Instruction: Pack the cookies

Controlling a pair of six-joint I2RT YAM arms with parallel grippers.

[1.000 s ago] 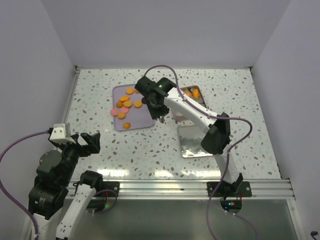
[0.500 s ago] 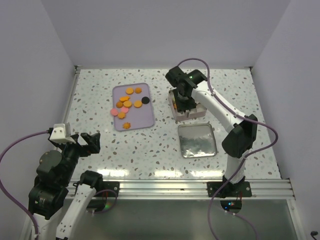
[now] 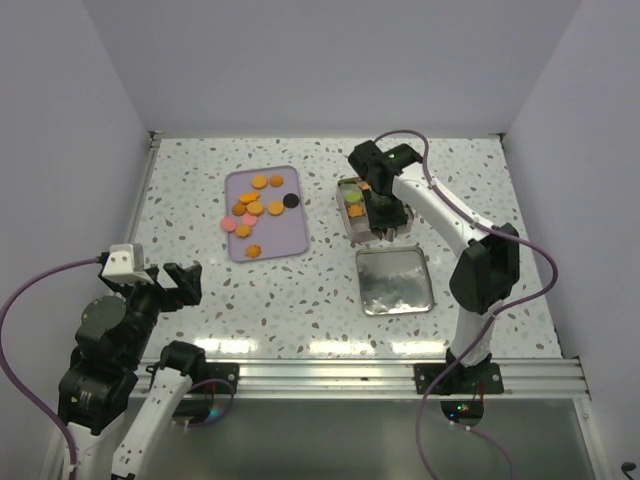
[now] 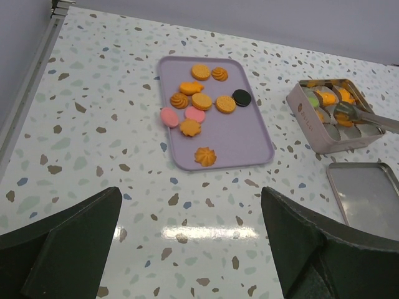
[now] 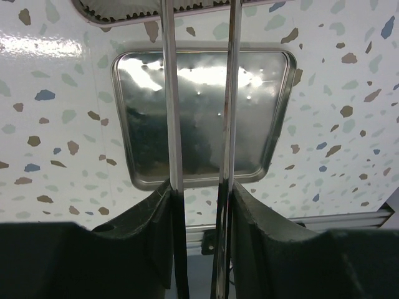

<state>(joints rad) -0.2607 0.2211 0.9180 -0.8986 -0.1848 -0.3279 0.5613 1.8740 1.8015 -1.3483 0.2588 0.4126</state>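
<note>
The right claw (image 3: 386, 214) squeezes a pair of tongs (image 4: 360, 116), and their tips hang over the box (image 4: 312, 134). I cannot tell if a cookie sits between the tips. Some cookies (image 4: 201, 99) lie on the purple tray (image 4: 244, 142), and some lie in the box. The left claw (image 4: 190, 246) is wide open and holds nothing, well apart from the tray. To do this well, I think the tips should go low over an empty spot, then let go slowly so a cookie lands flat. The lid (image 3: 394, 280) lies on the table (image 3: 200, 170).
</note>
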